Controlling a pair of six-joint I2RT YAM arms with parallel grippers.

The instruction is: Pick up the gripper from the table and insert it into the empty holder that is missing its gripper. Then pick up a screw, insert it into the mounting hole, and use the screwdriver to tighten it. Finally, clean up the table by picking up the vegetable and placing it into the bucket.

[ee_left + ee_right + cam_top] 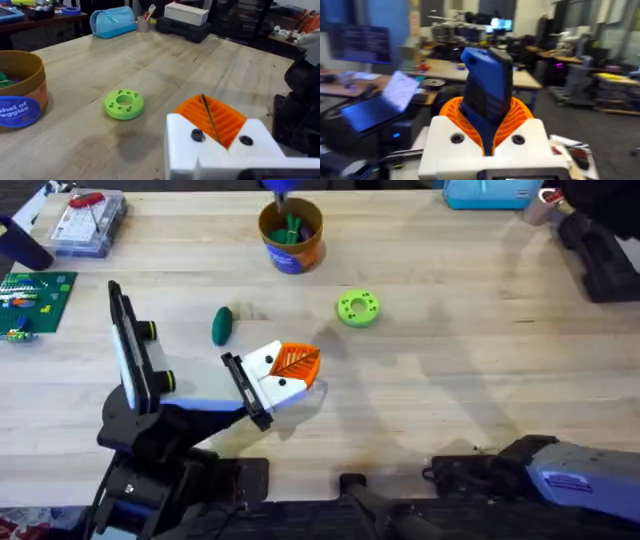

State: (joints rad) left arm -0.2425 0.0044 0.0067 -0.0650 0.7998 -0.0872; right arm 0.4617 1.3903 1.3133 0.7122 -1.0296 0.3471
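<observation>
Near the clenched left claw (pixel 298 362) lies the vegetable (pixel 221 325); the right claw (pixel 487 127) grips the screwdriver (pixel 487 85), so tightening the screw probably comes next.

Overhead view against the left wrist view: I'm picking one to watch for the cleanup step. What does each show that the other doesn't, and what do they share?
Overhead alone: the vegetable, dark green, lying on the table apart from the bucket, and a clear plastic box at the far left corner.
Left wrist alone: the white lettering on the bucket's blue label.
Both: the bucket, the green holed disc, the blue pouch and the left end effector.
</observation>
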